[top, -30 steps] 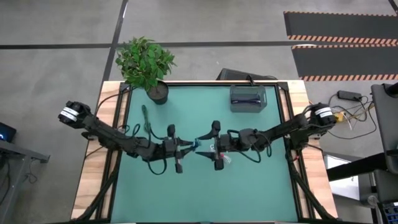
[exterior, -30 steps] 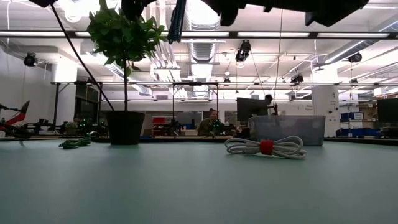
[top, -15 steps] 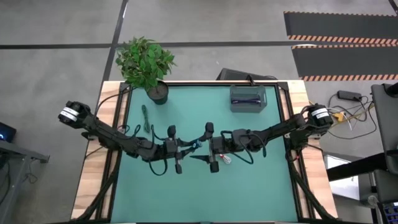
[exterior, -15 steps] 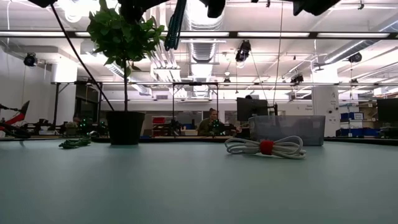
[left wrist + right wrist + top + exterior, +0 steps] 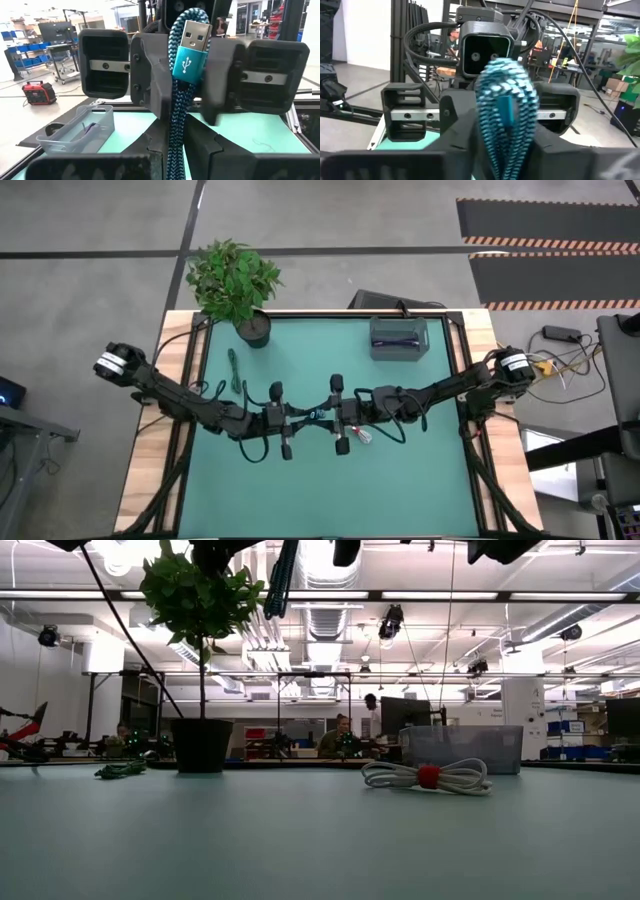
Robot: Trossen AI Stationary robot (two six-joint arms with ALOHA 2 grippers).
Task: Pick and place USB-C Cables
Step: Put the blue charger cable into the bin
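A light blue braided cable bundle (image 5: 312, 415) hangs in the air over the middle of the table between my two grippers, which face each other. My left gripper (image 5: 298, 418) is shut on it from the left, my right gripper (image 5: 322, 417) is still closing on it from the right. A white cable with a red tie (image 5: 428, 777) lies flat on the mat under the right gripper. A dark green cable (image 5: 120, 770) lies at the far left. A dark cable (image 5: 89, 128) lies in the clear bin (image 5: 399, 337). My left gripper pinches the light blue bundle just below its plug between its two fingers, coming level from the table's left. The bundle stands upright, plug end (image 5: 192, 40) up, clear of the mat. My right gripper has a finger (image 5: 154, 80) on each side of the bundle's middle, coming level from the table's right. In its own wrist view the looped end (image 5: 507, 95) rises from between its fingers.
A potted plant (image 5: 235, 280) stands at the far left corner, its pot (image 5: 200, 745) on the mat. The clear bin stands at the far right. People sit at desks in the room beyond the table.
My right gripper has moved toward the table's left, up to my left gripper, and is closing its fingers on the light blue cable. The left gripper and the cable have stayed where they were.
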